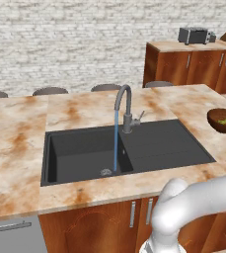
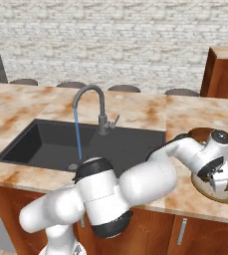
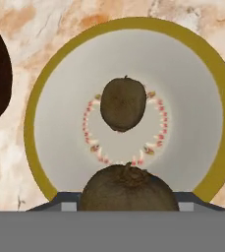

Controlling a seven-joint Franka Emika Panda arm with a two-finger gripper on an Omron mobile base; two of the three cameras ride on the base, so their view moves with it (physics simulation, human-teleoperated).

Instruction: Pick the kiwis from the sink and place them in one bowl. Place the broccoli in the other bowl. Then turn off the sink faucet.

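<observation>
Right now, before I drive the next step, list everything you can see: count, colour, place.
kiwis: two, brown; one lying in the pale bowl, one at the pincer tips above it
pale bowl: one, cream with an olive-gold rim; on the counter right of the sink
wooden bowl: one, dark reddish-brown; behind the pale bowl
broccoli: one, yellow-green; inside the wooden bowl
sink: one, dark grey; set in the marble counter
faucet: one, grey gooseneck; blue water stream running
stools: four, grey; behind the counter
toaster: one, grey; on the far cabinet
pincer: one, white and dark; over the pale bowl, fingers on either side of the kiwi
</observation>
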